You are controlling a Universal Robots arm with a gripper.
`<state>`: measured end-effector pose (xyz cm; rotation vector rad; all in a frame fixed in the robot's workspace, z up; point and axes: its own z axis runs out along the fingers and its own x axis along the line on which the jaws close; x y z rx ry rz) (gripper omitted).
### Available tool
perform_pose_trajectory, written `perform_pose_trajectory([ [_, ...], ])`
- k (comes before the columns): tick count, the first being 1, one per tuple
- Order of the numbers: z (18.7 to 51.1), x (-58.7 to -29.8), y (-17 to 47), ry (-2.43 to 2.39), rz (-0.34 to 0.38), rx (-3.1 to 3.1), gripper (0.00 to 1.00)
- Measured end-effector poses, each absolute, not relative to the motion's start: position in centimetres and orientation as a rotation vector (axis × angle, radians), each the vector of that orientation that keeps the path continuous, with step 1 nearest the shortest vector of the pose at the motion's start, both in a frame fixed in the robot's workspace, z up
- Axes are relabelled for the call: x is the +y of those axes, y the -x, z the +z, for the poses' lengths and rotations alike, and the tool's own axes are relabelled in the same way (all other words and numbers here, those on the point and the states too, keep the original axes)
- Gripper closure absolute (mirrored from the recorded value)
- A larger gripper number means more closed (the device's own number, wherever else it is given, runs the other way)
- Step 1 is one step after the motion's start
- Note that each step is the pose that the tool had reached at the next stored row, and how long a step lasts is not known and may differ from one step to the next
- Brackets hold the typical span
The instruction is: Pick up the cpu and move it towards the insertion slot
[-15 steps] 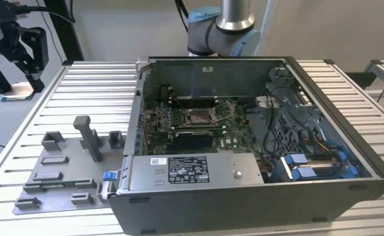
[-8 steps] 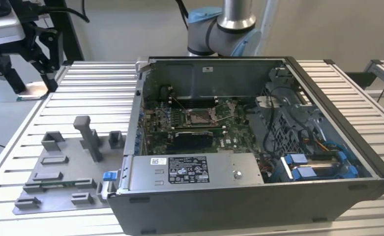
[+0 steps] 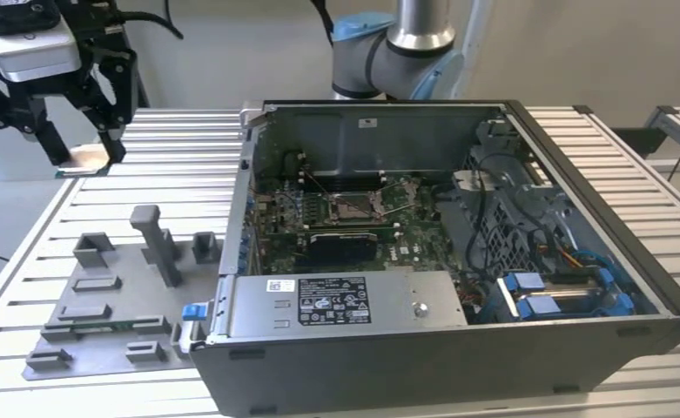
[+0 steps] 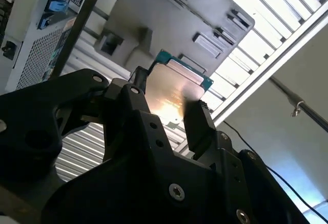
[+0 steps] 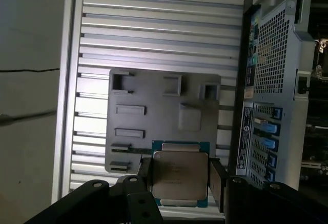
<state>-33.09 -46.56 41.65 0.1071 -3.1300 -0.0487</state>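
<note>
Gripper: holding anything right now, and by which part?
The gripper holds the cpu, its fingers clamped on two opposite side edges, leaving the metal top exposed.

So the gripper [image 3: 84,153] hangs up in the corner on the exterior view's left, over the far edge of the slatted table [image 3: 165,187]. A flat tan piece, the cpu [image 3: 85,159], sits pinched between its fingertips. It's well apart from the open case [image 3: 456,348], which takes up the middle and the exterior view's right. The slot [image 3: 355,206] is down on the green board inside the case, with a black block [image 3: 340,250] just in front of it. A grey fixture plate [image 3: 113,300] lies on the table beside the case, below the gripper. The arm's base [image 3: 392,52] stands behind the case.
</note>
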Motion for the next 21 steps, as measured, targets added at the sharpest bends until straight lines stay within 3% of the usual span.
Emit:
perform_pose_trajectory([
  [21,41.7,-46.6,26.5,-0.107,-0.049,-3.130,1.00],
])
